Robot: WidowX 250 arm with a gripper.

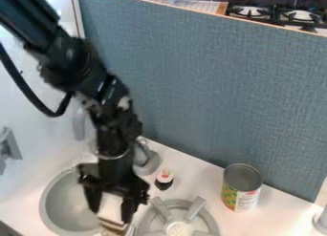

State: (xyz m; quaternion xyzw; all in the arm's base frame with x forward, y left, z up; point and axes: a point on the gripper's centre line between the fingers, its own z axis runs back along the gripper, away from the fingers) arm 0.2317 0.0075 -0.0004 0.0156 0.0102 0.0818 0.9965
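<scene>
The black gripper hangs down at the lower left, over the right side of the round grey sink bowl. Its two fingers stand apart on either side of a white and brown object, closed against it. The object's upper part is white and its lower part has brown bands; its bottom end is partly hidden. Just right of the gripper lies the grey stove burner.
A small black sushi roll with a white top stands behind the burner, beside the grey faucet base. An open, upright tin can stands at the right. A blue-grey panel rises along the back.
</scene>
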